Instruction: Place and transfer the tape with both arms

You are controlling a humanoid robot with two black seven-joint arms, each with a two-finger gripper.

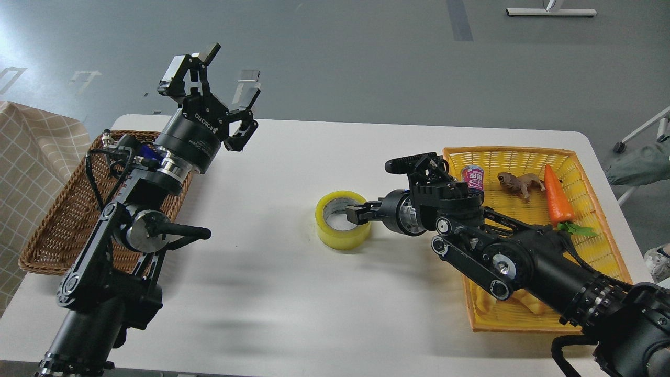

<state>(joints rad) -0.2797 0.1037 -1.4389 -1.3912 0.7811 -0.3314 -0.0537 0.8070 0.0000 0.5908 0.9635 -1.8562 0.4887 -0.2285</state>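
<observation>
The yellow tape roll [340, 234] with its pale inner core lies flat on the white table [293, 293], near the middle. My right gripper [358, 211] reaches in from the right, its fingers open around the roll's right wall, one of them inside the core. My left gripper [219, 77] is open and empty. It is held high over the table's far left corner, well away from the tape, fingers spread and pointing up and away.
A brown wicker basket [57, 220] sits at the table's left edge, partly behind my left arm. A yellow basket [523, 152] at the right holds a small can [473, 177], a toy animal [518, 183], a carrot [556, 196] and a croissant [523, 301].
</observation>
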